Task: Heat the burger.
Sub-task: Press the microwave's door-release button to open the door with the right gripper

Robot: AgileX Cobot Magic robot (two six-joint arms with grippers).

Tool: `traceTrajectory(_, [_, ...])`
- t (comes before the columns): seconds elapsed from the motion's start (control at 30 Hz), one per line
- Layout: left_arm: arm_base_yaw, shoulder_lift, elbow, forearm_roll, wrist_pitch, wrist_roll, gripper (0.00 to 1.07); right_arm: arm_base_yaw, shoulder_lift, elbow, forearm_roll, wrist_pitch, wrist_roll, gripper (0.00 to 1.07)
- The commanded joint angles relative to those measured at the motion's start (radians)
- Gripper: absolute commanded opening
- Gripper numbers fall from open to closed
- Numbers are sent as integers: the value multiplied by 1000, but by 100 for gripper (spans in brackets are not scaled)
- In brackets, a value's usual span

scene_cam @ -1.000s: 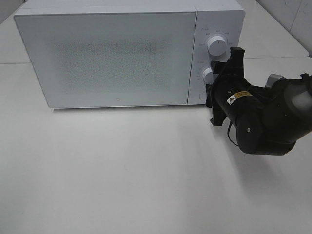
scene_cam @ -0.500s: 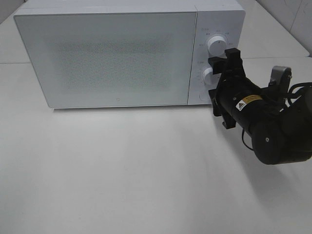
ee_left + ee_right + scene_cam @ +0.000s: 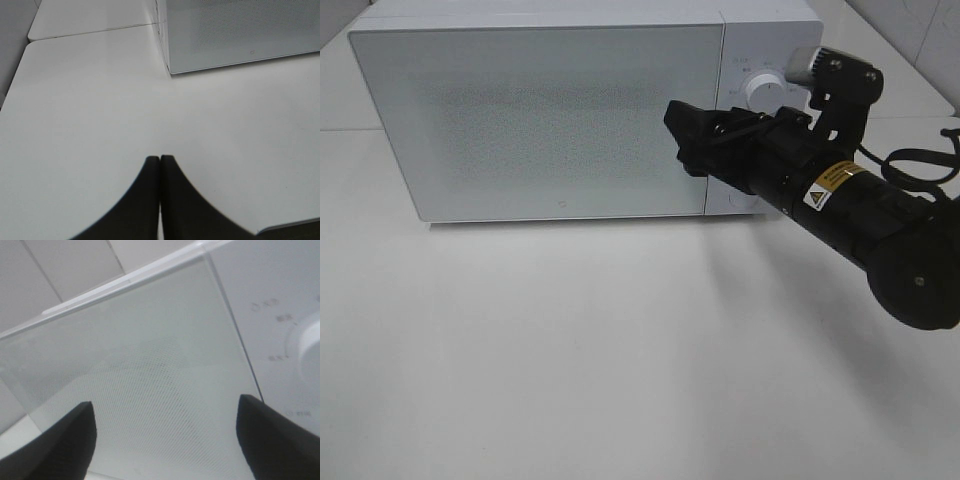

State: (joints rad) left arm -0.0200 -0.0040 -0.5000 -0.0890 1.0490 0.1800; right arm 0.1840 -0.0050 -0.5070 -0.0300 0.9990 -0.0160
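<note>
The burger is out of view. A white microwave (image 3: 550, 110) stands at the back of the table with its door shut. My right gripper (image 3: 688, 140) is open in front of the door's right edge, beside the control panel, with nothing between its fingers. In the right wrist view the open gripper (image 3: 165, 440) faces the perforated door (image 3: 150, 390), and a knob (image 3: 307, 347) shows at the side. My left gripper (image 3: 160, 160) is shut and empty, hovering over the bare table away from the microwave's corner (image 3: 172, 70).
The upper knob (image 3: 763, 90) shows above my right arm; the arm hides the lower knob. The white table (image 3: 570, 350) stretches in front of the microwave. A seam between table tops (image 3: 90, 31) runs behind the left side.
My right gripper has left the lower knob and swung left and up to the door's right edge. Its jaws stay open. The microwave has not moved.
</note>
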Motion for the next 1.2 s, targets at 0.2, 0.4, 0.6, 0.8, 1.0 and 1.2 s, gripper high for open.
traceTrajectory(0.2, [-7,-22,3,-2,-13,-8,0,0,-21,2,-1,2,-9,62])
traceTrajectory(0.4, [-7,-22,3,-2,-13,-8,0,0,-21,2,-1,2,-9,62])
traceTrajectory(0.6, [-7,-22,3,-2,-13,-8,0,0,-21,2,-1,2,-9,62])
traceTrajectory(0.8, [-7,-22,3,-2,-13,-8,0,0,-21,2,-1,2,-9,62])
traceTrajectory(1.0, [-7,-22,3,-2,-13,-8,0,0,-21,2,-1,2,-9,62])
traceTrajectory(1.2, [-7,-22,3,-2,-13,-8,0,0,-21,2,-1,2,-9,62])
